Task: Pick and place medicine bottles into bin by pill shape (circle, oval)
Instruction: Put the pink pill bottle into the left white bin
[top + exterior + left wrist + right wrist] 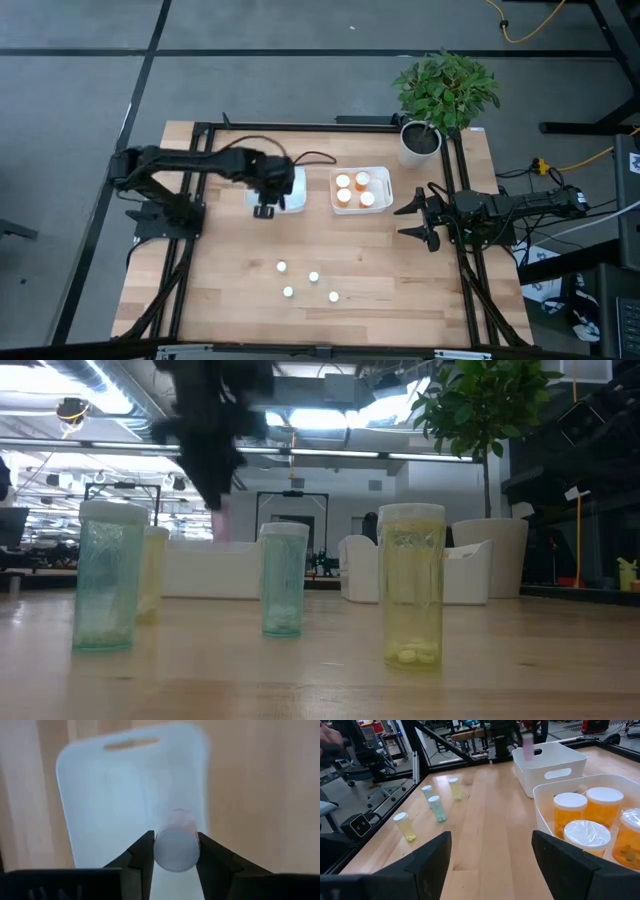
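The left arm reaches in from the table's left edge, elbow bent, its wrist tipped downward. The left gripper (175, 851) has its two dark fingers (142, 855) pinched close together. The right arm lies low along the right edge; the right gripper (415, 220) is spread wide, holding nothing.

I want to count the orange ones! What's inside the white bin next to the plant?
Four orange bottles with white caps stand in that white bin. The bin's floor beneath them is covered, so anything lying there can't be seen.
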You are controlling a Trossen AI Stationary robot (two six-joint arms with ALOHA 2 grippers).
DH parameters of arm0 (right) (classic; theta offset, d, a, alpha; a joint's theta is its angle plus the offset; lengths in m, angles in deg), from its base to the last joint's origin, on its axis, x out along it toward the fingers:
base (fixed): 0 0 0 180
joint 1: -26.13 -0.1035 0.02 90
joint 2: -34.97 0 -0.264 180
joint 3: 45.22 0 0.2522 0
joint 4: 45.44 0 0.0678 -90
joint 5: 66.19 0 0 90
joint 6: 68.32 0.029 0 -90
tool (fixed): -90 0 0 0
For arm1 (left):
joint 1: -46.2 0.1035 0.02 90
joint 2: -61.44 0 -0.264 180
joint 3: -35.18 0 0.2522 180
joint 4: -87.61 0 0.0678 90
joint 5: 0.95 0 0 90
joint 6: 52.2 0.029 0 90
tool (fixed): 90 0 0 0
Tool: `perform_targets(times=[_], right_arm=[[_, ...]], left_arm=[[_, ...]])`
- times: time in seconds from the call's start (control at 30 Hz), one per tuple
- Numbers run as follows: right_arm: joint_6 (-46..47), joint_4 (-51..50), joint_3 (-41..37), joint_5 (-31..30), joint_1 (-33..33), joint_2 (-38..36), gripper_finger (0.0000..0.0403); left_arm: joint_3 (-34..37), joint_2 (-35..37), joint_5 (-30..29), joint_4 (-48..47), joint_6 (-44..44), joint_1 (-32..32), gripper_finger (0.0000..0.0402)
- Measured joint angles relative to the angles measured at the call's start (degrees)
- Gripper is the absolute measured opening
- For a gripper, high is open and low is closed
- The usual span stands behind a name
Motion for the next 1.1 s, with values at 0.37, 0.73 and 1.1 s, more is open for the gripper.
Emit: perform_targets(times=[0.37, 0.73, 1.1], right_arm=[[0.0, 0.0, 0.0, 0.0, 0.0, 0.0, 0.0279], [0.0, 0.0, 0.0, 0.0, 0.0, 0.0, 0.0279], [0.0, 0.0, 0.0, 0.0, 0.0, 0.0, 0.0279]], left_arm=[[0.0, -8.4, 1.4, 9.5, 8.2, 7.6, 0.0111], [0.0, -11.3, 2.7, 9.5, 9.6, 8.2, 0.0112], [0.0, -11.2, 2.6, 10.2, 9.8, 7.6, 0.0154]])
